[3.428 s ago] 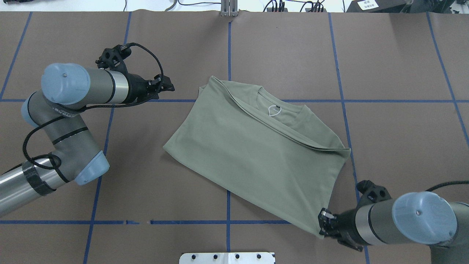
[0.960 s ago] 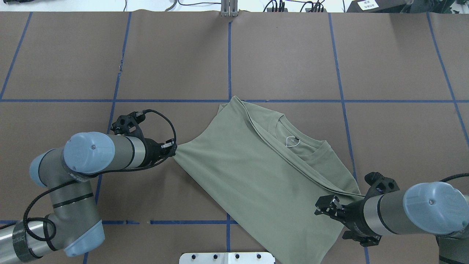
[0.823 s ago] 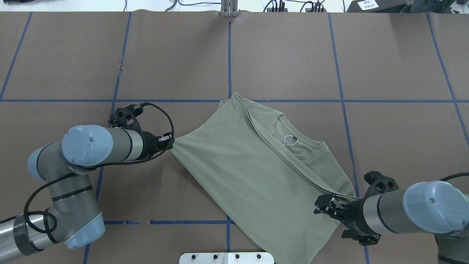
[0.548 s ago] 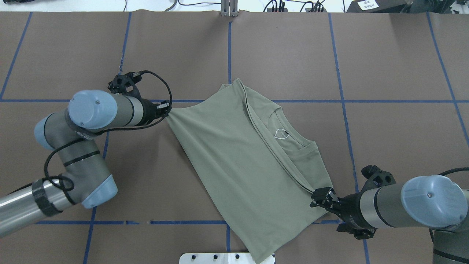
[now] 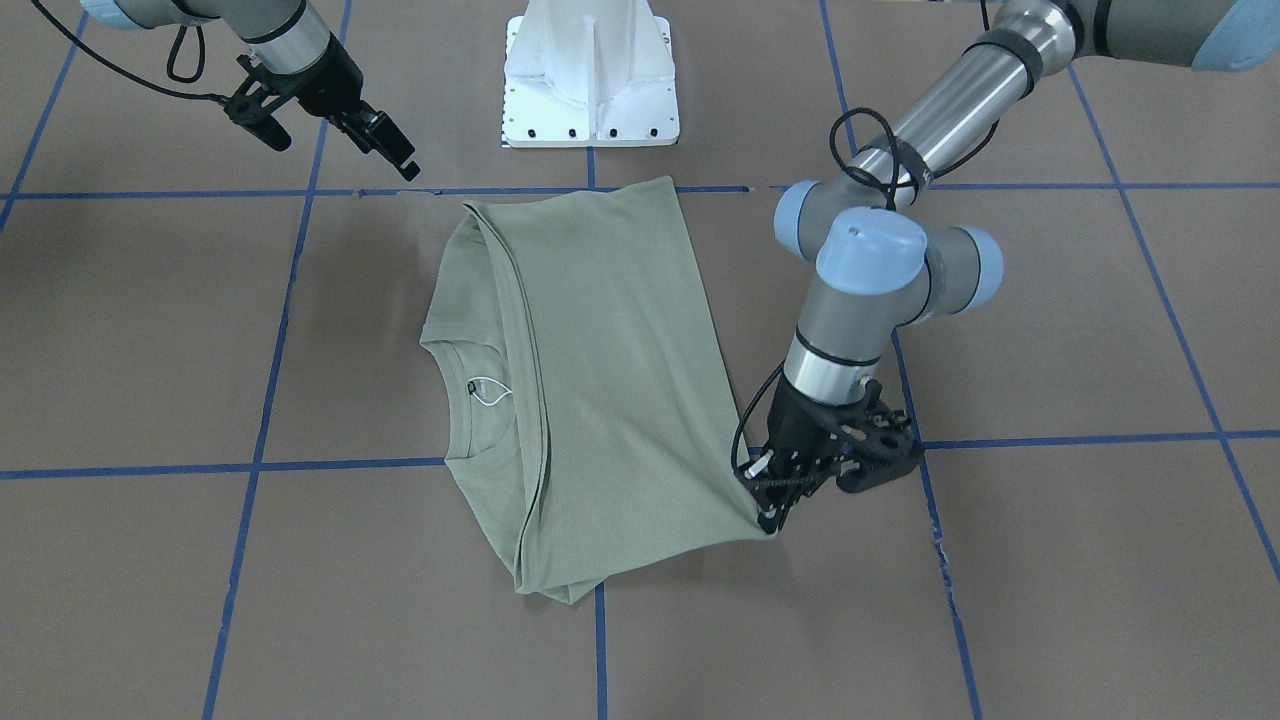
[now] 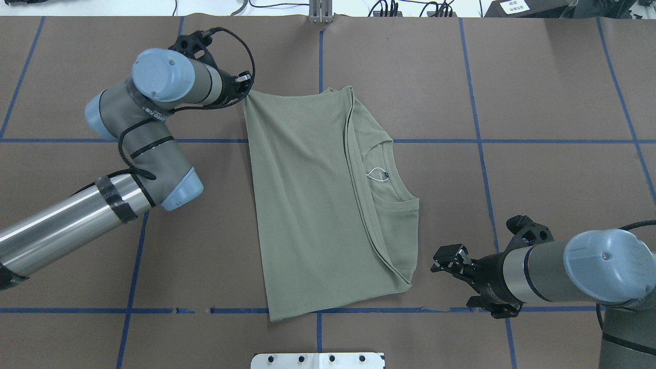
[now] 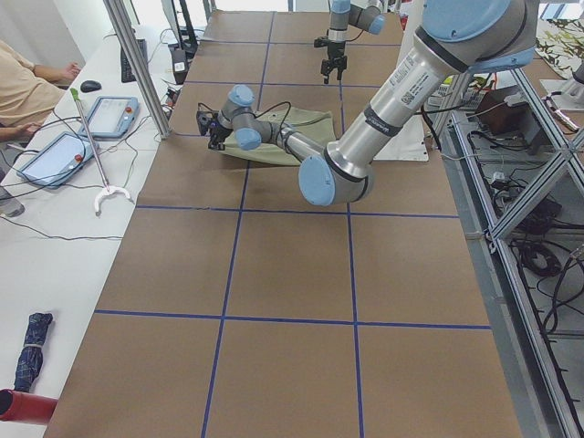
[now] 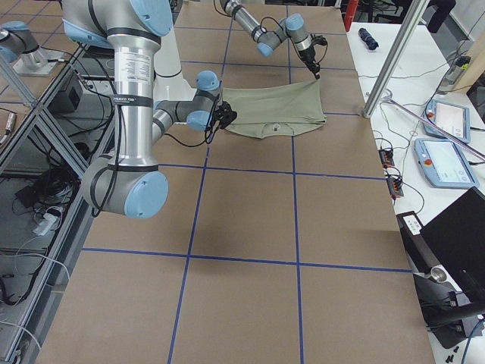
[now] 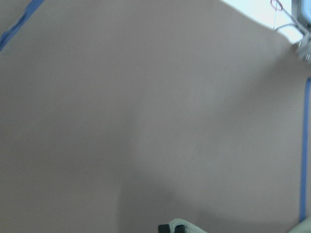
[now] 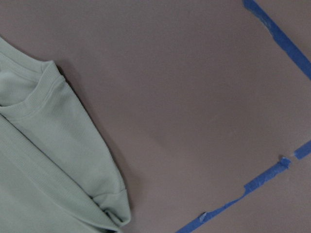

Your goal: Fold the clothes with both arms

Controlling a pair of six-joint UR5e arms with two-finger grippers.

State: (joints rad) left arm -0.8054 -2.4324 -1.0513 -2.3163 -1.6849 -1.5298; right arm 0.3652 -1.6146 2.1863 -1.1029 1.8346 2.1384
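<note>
Fingers of my left gripper (image 6: pixel 246 92) were clamped on the far left corner of the sage-green folded knit shirt (image 6: pixel 307 205), which lay, with that corner lifted, mid-way on the brown table with blue tape lines (image 6: pixel 553 92). My right gripper (image 6: pixel 452 286) had its fingers apart, near the shirt's near right corner, not touching.

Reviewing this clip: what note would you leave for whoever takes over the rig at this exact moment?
Left claw: shut on a far corner of the shirt.
Right claw: open, empty, just off the shirt's near, collar-side corner.
Shirt: on the table except for the lifted held corner, folded over itself, with the top layer covering part of the collar and the neck label showing.
Done: one fold.
Left: release the corner, then probably fold again crosswise.
</note>
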